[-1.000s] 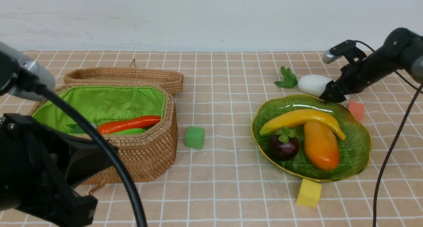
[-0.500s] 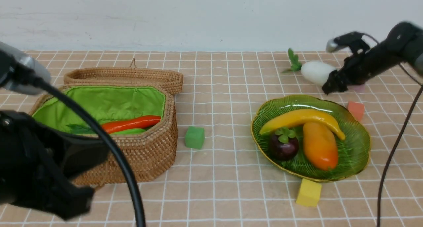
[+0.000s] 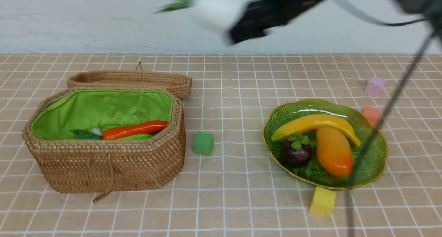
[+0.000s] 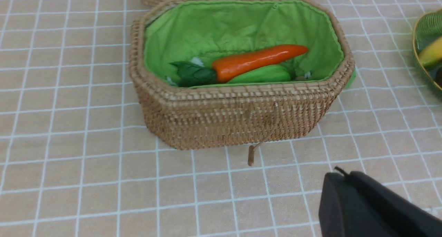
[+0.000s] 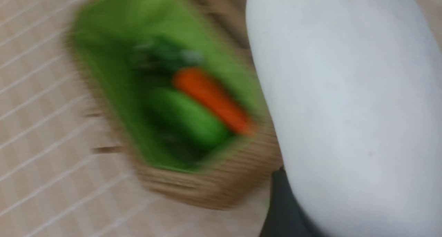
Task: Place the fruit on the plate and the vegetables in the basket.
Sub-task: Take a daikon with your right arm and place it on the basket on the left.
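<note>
My right gripper is shut on the white radish and holds it high in the air, blurred, behind the gap between basket and plate. In the right wrist view the radish fills the right part of the frame, with the basket to its left. The wicker basket holds the orange carrot and the green gourd. The green plate holds the banana, the mangosteen and the mango. My left gripper is shut and empty over the tiles in front of the basket.
The basket's lid lies open behind it. A green cube sits between basket and plate. A yellow cube lies in front of the plate. An orange cube and a pink cube lie at its far right.
My right gripper has lifted the radish off the table behind the plate and swung it up and left. My left arm has drawn back out of the front view.
</note>
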Robot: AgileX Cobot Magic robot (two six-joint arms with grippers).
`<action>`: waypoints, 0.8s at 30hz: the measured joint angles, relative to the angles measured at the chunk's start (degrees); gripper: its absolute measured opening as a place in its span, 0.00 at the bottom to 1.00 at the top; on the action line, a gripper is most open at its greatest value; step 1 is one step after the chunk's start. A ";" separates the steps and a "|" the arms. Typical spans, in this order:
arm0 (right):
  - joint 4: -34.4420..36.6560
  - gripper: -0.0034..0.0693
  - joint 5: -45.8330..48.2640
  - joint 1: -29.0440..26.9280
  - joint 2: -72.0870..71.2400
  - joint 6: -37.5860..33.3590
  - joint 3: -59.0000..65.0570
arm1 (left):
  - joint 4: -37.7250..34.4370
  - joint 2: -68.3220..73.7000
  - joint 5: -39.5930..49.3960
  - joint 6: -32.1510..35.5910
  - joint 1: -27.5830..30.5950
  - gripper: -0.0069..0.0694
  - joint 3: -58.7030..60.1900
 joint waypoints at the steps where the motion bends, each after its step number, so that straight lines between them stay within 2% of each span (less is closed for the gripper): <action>1: 0.00 0.66 0.07 2.22 0.29 0.04 0.00 | 0.00 -0.71 0.47 0.00 0.00 0.07 -0.04; 3: -0.40 0.66 0.13 7.14 1.03 0.04 0.00 | 0.00 -2.20 1.46 0.00 0.00 0.07 -0.04; 4: -0.55 0.66 0.13 7.59 1.14 0.10 0.00 | 0.00 -2.44 1.63 0.00 0.00 0.07 -0.04; 6: -3.87 0.66 -0.07 12.07 2.60 0.16 0.00 | -0.51 -3.62 2.12 0.50 0.00 0.07 -0.04; 11: -9.45 0.66 -3.93 16.37 5.84 0.56 0.00 | -3.57 -4.68 2.19 3.93 0.00 0.07 -0.11; 12: -10.84 0.69 -5.41 17.02 6.62 0.74 0.00 | -4.36 -4.74 2.19 4.88 0.00 0.07 -0.11; 15: -14.35 0.88 -8.99 17.47 7.06 2.79 0.00 | -5.75 -4.74 1.72 7.21 0.00 0.07 -0.11; 18: -18.15 0.97 -9.21 17.47 5.86 7.30 -0.49 | -6.21 -4.74 -0.46 9.17 0.00 0.07 0.03; 20: -20.21 0.97 -7.53 17.47 4.47 9.81 -0.68 | -6.47 -4.74 -1.58 9.56 0.00 0.07 0.29; 21: -23.55 0.92 -3.87 17.47 2.03 13.88 -1.07 | -6.70 -5.09 -4.76 9.91 0.00 0.07 1.59; 24: -27.52 0.80 -0.63 17.47 -1.88 18.08 -1.15 | -7.82 -6.28 -10.31 10.99 0.00 0.07 4.55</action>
